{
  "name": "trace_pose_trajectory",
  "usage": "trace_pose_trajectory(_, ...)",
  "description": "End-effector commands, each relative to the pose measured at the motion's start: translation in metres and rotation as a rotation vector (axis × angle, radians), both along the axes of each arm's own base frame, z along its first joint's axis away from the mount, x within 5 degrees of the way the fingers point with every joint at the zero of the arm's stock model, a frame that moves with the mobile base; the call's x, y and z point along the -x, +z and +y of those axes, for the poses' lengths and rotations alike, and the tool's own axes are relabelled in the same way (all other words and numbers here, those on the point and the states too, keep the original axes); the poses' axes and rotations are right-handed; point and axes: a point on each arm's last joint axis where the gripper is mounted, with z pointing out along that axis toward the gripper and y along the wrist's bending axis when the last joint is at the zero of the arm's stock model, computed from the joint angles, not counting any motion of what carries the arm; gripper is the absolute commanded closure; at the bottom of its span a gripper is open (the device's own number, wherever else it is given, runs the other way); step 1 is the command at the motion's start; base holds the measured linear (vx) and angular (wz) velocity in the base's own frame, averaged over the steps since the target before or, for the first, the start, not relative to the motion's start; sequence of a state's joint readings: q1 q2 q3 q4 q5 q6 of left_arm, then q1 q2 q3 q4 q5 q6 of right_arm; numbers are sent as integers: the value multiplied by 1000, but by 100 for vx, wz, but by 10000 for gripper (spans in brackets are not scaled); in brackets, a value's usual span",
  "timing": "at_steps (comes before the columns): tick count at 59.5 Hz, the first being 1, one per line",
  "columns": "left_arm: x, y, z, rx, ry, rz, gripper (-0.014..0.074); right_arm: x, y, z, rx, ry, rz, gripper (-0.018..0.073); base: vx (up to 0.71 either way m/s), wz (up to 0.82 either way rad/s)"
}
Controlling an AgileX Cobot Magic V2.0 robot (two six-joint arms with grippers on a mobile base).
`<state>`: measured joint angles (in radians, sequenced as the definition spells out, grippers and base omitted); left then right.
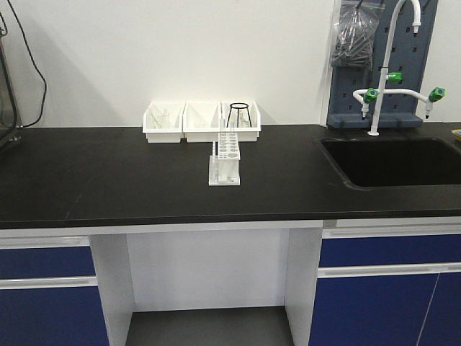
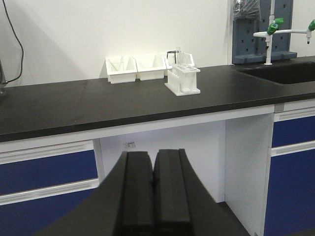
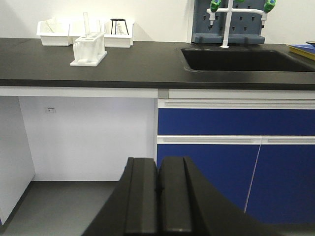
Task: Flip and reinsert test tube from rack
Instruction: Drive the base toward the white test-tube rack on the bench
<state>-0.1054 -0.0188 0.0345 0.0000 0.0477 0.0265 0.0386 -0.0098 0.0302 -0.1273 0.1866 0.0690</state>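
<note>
- A plain white wall (image 1: 180,50) fills the back of the room from 10 to 1 o'clock, with a diagonal shadow on its left part.
- A long black countertop (image 1: 130,173) runs across the middle of the front view.
- A black sink (image 1: 396,162) is sunk into it at 3 o'clock.
- A white gooseneck faucet (image 1: 382,92) with green handles stands behind the sink at 2 o'clock, before a grey-blue pegboard (image 1: 346,94).
- Blue drawers (image 1: 43,303) with white trim sit at 7 and 5 o'clock.
- Between them, a white-walled knee space (image 1: 209,267) opens above grey floor (image 1: 209,328) at 6 o'clock.

The sink (image 1: 403,164) runs past the front view's right edge.
</note>
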Motion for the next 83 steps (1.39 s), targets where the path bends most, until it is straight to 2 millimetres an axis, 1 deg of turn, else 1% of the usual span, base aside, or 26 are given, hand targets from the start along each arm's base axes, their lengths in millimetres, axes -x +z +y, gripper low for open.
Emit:
trace_pose_trajectory(1, 1, 10, 0, 12, 0, -94, 602, 0, 7, 1, 13, 11, -93, 570, 0, 0)
trace_pose_trajectory(50, 1, 10, 0, 12, 0, -94, 602, 0, 7, 1, 13, 11, -93, 570, 2, 0)
trace_pose_trajectory(83, 1, 10, 0, 12, 0, -94, 602, 0, 7, 1, 13, 11, -93, 570, 29, 2)
